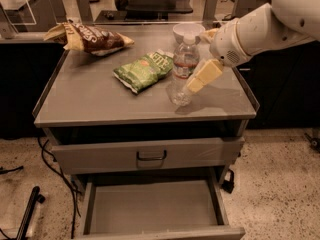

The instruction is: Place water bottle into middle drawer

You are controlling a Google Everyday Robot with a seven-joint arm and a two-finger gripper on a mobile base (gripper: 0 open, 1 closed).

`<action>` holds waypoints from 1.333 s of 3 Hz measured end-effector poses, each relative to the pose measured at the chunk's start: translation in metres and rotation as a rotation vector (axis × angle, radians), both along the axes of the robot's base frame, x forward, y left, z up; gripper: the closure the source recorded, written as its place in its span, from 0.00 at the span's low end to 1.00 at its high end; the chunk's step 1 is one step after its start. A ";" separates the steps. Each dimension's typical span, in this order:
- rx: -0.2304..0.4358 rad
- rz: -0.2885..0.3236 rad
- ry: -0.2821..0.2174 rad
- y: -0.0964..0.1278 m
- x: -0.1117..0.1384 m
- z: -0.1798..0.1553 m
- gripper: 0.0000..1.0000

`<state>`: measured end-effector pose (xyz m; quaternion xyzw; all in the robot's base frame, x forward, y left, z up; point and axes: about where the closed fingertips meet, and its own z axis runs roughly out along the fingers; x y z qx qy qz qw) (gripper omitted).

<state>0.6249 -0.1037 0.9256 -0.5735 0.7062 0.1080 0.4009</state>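
The water bottle, clear with a white cap and a reddish label band, stands upright on the right part of the grey cabinet top. My gripper is at the bottle's right side, open. Its near yellowish finger overlaps the bottle's right edge, and the far one shows by the white bowl. The middle drawer is pulled out at the bottom, with a bare grey floor. Above it is a closed drawer front with a black loop handle.
A green chip bag lies just left of the bottle. A brown snack bag lies at the back left. The top has a raised rim. Black cables hang at the cabinet's left, and a black pole lies on the speckled floor.
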 end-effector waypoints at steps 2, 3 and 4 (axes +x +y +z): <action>0.026 0.016 0.012 0.011 0.010 -0.006 0.00; 0.028 0.016 0.036 0.014 0.012 -0.013 0.00; 0.028 0.016 0.036 0.014 0.012 -0.013 0.19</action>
